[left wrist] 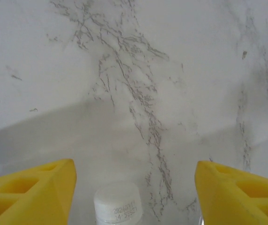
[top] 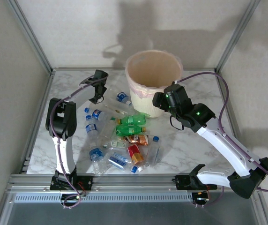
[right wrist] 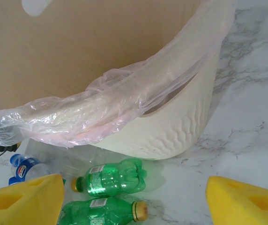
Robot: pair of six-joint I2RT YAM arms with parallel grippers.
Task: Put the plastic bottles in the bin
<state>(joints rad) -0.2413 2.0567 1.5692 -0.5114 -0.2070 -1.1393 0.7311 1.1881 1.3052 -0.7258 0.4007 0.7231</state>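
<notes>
The peach bin (top: pixel 130 70) with its pinkish liner stands at the back centre. Plastic bottles lie in a heap before it: two green ones (top: pixel 133 120), clear blue-labelled ones (top: pixel 95 115) and red-labelled ones (top: pixel 135 152). My left gripper (top: pixel 97 96) hangs left of the bin. A clear bottle's white cap (left wrist: pixel 118 204) juts out between its yellow fingers (left wrist: pixel 35 192), and the body is hidden below the frame edge. My right gripper (top: pixel 167 99) hovers open at the bin's front wall (right wrist: pixel 171 126), above two green bottles (right wrist: pixel 113 177).
Metal frame posts and grey walls close in the marble table (top: pixel 195 150) on three sides. A purple cable (top: pixel 223 93) arcs over the right half. Another blue-labelled bottle (right wrist: pixel 26 166) lies at the bin's left side.
</notes>
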